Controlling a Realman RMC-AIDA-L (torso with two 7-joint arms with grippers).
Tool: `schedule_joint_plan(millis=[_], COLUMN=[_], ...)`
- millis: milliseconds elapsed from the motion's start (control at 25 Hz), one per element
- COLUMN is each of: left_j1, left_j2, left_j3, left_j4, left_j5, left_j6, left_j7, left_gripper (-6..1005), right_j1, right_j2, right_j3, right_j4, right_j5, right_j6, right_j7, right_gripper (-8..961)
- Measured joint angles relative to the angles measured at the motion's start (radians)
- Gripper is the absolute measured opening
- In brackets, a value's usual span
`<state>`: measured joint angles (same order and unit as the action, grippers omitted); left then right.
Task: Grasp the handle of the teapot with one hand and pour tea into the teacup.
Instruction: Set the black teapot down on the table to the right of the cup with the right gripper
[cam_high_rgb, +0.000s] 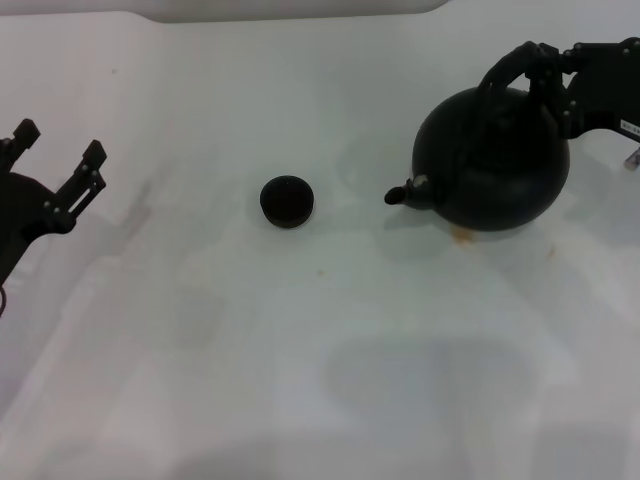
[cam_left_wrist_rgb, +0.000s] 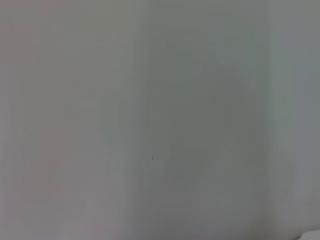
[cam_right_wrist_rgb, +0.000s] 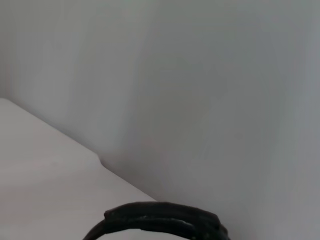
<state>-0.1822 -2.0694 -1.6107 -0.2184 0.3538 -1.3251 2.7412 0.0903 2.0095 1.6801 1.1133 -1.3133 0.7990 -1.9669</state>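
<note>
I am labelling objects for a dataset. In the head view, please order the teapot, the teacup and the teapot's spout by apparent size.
1. teapot, clearly largest.
2. teacup, much smaller.
3. spout, smallest; its base merges with the dark body, so its extent is unsure.

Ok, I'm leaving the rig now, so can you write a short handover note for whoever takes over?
Right gripper: at the teapot's handle, on the right side of the table; whether it has gripped cannot be told.
Left gripper: open, parked at the left edge, holding nothing.
Teapot: upright, spout pointing towards the cup.
Cup: mid-table, apart from the teapot.
Done: reach to the handle; grip unconfirmed.
Left: lift, carry to the cup, pour.
</note>
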Motion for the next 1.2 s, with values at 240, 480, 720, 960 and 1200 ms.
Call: schedule_joint_plan(millis=[240, 480, 720, 960, 1200], left_j1=[0.004, 0.001, -0.001, -0.002, -0.002], left_j2=[-0.001, -0.002, -0.002, -0.002, -0.002], left_j3=[0.0, 0.0, 0.0, 0.0, 0.0], left_j4=[-0.003, -0.004, -0.004, -0.004, -0.004], left_j5=[0.003, 0.004, 0.004, 0.003, 0.001], left_j6=[-0.001, -0.002, -0.002, -0.002, -0.002], left_j7=[0.0, 0.0, 0.0, 0.0, -0.001], left_gripper=[817, 818, 818, 818, 818], right_j1=[0.034, 0.039, 0.059, 0.073, 0.082], right_j2=[0.0, 0.001, 0.001, 0.001, 0.001], right_j3=[0.056, 0.057, 0.059, 0.068, 0.079], right_j4=[-0.069, -0.08, -0.124, -0.166, -0.192], right_j5=[0.008, 0.008, 0.008, 0.008, 0.019], right_j6=[0.077, 0.077, 0.076, 0.075, 0.076], right_j7=[-0.017, -0.034, -0.059, -0.096, -0.116], right_gripper=[103, 103, 102, 105, 115])
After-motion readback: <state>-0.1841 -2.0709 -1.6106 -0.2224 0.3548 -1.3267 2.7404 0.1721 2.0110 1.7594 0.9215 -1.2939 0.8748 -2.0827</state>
